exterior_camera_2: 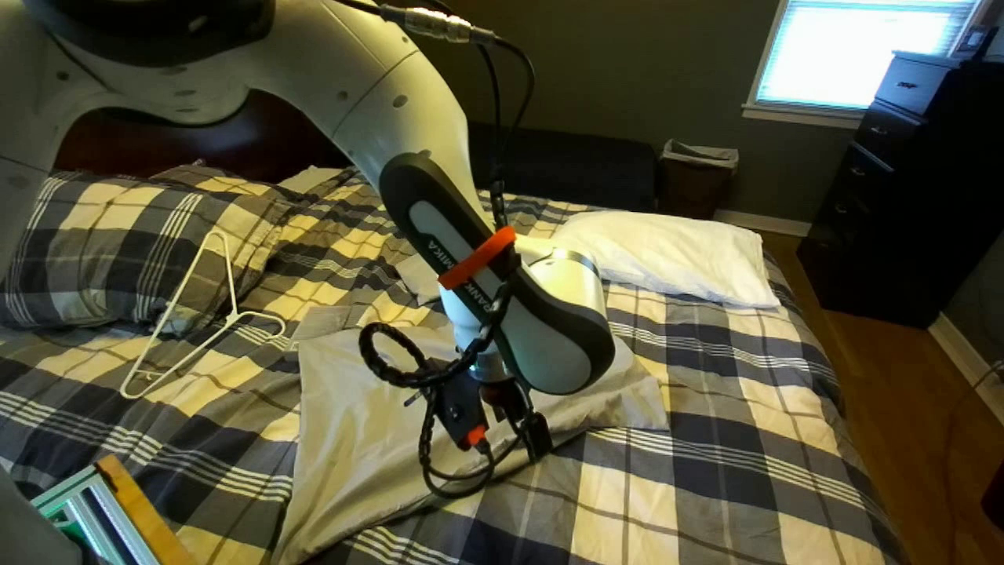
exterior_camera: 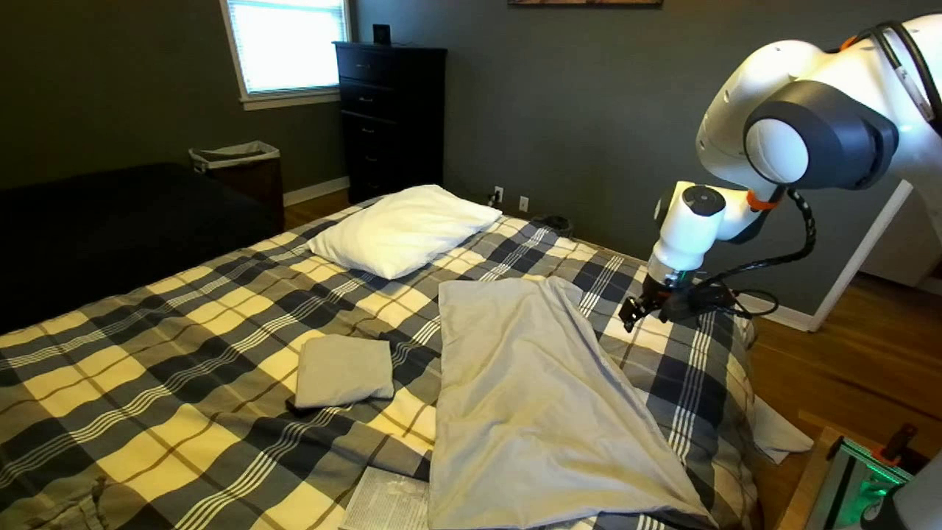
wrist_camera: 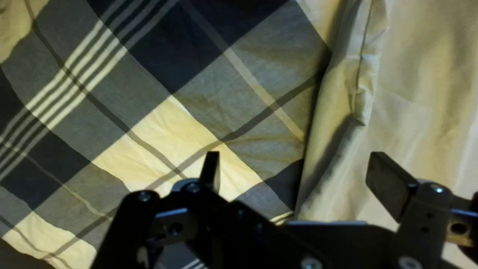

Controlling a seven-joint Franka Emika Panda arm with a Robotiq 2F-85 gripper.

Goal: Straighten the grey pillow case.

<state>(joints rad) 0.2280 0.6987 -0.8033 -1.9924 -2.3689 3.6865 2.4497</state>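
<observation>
The grey pillow case (exterior_camera: pixel 530 412) lies spread lengthwise on the plaid bed in an exterior view, with wrinkles and a bunched far right corner. In an exterior view the arm hides part of the pillow case (exterior_camera_2: pixel 353 439). In the wrist view its folded, rumpled edge (wrist_camera: pixel 418 86) runs down the right half. My gripper (wrist_camera: pixel 295 166) is open with nothing between its fingers. One finger is over the plaid cover, the other over the pillow case, with the edge between them. In an exterior view the gripper (exterior_camera: pixel 646 315) hangs above the bed, near the pillow case's right edge.
A white pillow (exterior_camera: pixel 405 228) lies beyond the pillow case. A small folded grey cloth (exterior_camera: pixel 344 370) and a printed packet (exterior_camera: pixel 386 500) lie beside it. A white hanger (exterior_camera_2: pixel 200 329) and plaid pillows (exterior_camera_2: pixel 141 243) are at the bed's other end.
</observation>
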